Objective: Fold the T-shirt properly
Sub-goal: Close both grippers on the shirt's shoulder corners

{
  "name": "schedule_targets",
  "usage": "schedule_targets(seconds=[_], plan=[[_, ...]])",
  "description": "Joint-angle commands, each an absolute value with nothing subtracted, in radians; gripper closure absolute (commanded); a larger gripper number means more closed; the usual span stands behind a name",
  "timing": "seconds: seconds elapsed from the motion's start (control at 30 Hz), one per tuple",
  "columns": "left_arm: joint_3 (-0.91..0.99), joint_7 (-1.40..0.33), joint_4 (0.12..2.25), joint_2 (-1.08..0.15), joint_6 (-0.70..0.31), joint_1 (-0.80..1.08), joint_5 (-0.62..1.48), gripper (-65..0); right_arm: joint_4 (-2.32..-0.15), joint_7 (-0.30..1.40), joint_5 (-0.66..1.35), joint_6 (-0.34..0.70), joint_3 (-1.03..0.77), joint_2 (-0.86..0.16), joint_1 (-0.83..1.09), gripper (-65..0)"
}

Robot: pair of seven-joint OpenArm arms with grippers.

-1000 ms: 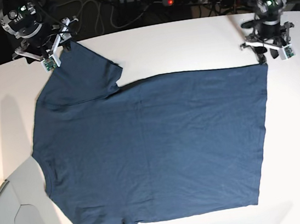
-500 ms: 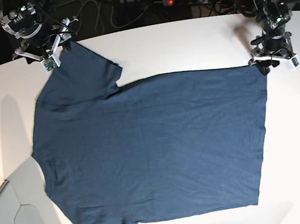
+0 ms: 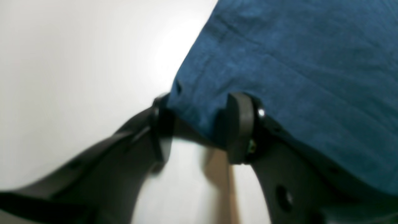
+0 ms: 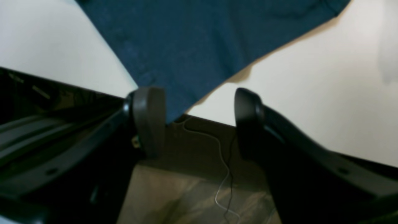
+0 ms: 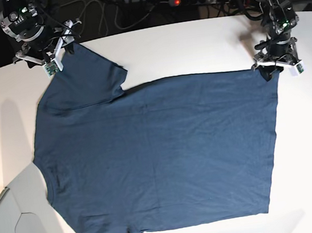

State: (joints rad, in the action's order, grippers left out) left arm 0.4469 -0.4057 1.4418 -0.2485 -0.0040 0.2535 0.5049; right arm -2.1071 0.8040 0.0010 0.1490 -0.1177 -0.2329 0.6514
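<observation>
Navy cotton covers most of the white table (image 5: 192, 43): the T-shirt (image 5: 161, 156) lies flat and spread, collar toward the left of the base frame, hem toward the right. At the upper left, my right gripper (image 5: 50, 53) sits at the tip of the far sleeve, jaws apart, the sleeve tip beside one finger (image 4: 149, 118). At the upper right, my left gripper (image 5: 273, 66) straddles the hem corner; cloth bunches between my fingers (image 3: 239, 127), but I cannot tell if they pinch it.

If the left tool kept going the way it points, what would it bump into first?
Probably the T-shirt: its corner already lies between the open fingers of the left tool, with the white table right underneath.
</observation>
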Motion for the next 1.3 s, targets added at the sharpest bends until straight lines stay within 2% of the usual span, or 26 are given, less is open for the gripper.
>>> schedule_targets(seconds=[0.0, 0.27, 0.33, 0.73, 1.27], plan=[[0.45, -0.409, 1.454, -0.257, -0.002, 0.251, 0.509, -20.9, -2.121, 0.788, -0.001, 0.165, -0.12, -0.24, 0.659, -33.3], [0.45, -0.404, 1.458, -0.257, -0.002, 0.251, 0.509, -6.5, -2.121, 0.779, -0.001, 0.165, -0.12, -0.236, 0.657, -33.6], [0.45, -0.404, 1.458, -0.257, -0.002, 0.251, 0.509, 0.0, -2.121, 0.779, 0.001, 0.165, -0.119, -0.219, 0.656, -34.1], [0.458, -0.404, 1.466, -0.255, -0.002, 0.255, 0.509, 0.0, -2.055, 0.779, -0.002, 0.165, -0.076, -0.159, 0.621, -34.3], [0.46, -0.401, 1.468, -0.254, -0.002, 0.283, 0.513, 0.0, -1.857, 0.777, -0.002, 0.165, -0.076, -0.16, 0.535, -33.4]])
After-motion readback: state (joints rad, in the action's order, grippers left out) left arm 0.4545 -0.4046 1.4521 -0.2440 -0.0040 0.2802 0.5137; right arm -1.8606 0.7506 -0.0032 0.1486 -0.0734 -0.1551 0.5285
